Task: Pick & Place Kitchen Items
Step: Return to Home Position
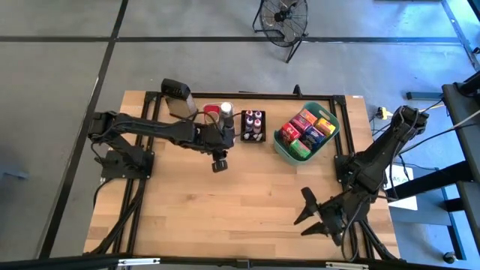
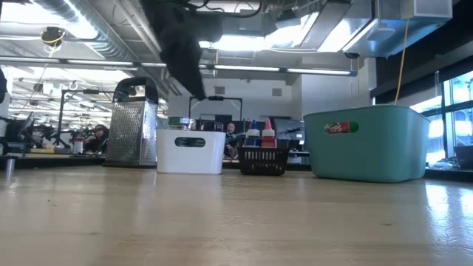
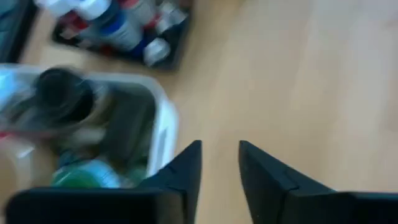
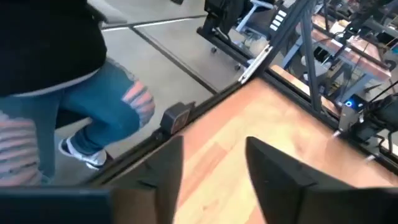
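**Sitting in three containers, the groceries line the upper middle of the high view**

On the pale wooden table top [image 1: 225,217], three containers stand side by side, all in the upper middle of the high view. The leftmost is a white plastic bin [image 2: 190,155], which holds round jars and cans [image 1: 225,109]. Just to its left a metal box grater with a black handle [image 2: 137,122] stands upright.

In the middle of the row is a small black mesh tray [image 2: 263,161]. It carries little capped bottles [image 1: 253,124], and in the low view their blue and red caps rise above its rim. At the right end a teal plastic basket [image 2: 369,148] is packed with red, orange, yellow and pink boxes [image 1: 307,129].

The left gripper [image 3: 219,146] hangs over bare wood just below the white bin in the high view, near the black tray. Its two dark fingers stand a narrow gap apart, with nothing between them.

The right gripper [image 1: 303,208] sits at the lower right of the high view, well apart from the containers. Its fingers are about half open and hold nothing. Its wrist view looks past the table's edge to a grey floor, where a person in ripped blue jeans and white shoes [image 4: 93,118] sits.
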Robot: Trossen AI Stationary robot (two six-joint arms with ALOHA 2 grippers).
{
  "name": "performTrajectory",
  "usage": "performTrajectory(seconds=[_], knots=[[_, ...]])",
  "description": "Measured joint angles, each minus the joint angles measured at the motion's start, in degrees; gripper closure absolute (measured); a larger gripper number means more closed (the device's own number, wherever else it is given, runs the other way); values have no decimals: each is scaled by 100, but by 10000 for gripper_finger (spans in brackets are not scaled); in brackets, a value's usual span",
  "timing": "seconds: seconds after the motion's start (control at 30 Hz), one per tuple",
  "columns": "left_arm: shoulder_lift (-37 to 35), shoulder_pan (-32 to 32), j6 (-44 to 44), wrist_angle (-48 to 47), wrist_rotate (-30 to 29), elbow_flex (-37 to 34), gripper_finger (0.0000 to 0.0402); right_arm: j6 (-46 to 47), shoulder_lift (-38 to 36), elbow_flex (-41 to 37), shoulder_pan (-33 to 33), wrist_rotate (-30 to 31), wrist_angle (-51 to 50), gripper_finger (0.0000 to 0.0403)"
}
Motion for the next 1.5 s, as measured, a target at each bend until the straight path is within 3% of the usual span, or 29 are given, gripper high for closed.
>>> performTrajectory(seconds=[0.2,0.4,0.67,0.8,0.87,0.97,1.13,1.3,1.5], knots=[[-178,-167,97,-681,-595,-2,387,-35,-353,0,-159,103,-730,318],[-954,-257,-319,-1043,-805,-7,400,190,-1106,0,-195,121,-1671,394],[-2765,-1172,-787,-126,-1845,-1146,399,340,-2220,-470,-276,161,-2088,398],[-3801,-1587,-1362,122,-2483,-2117,400,990,-3276,-887,-505,901,-2378,399],[-4268,-1721,-1526,401,-2571,-2640,399,1026,-3855,-1148,-648,705,-2255,399],[-4845,-1833,-1300,1131,-2552,-3393,399,719,-4622,-1556,-869,-90,-1822,399],[-5605,-1736,-609,2554,-2398,-4594,399,235,-5478,-2421,-1209,-323,-841,400],[-6124,-1495,-208,3703,-1561,-5464,400,302,-5893,-2957,-1625,-393,-706,400],[-6453,-1313,-194,4349,-1397,-6161,400,406,-6108,-3384,-2190,-1090,-274,400]])
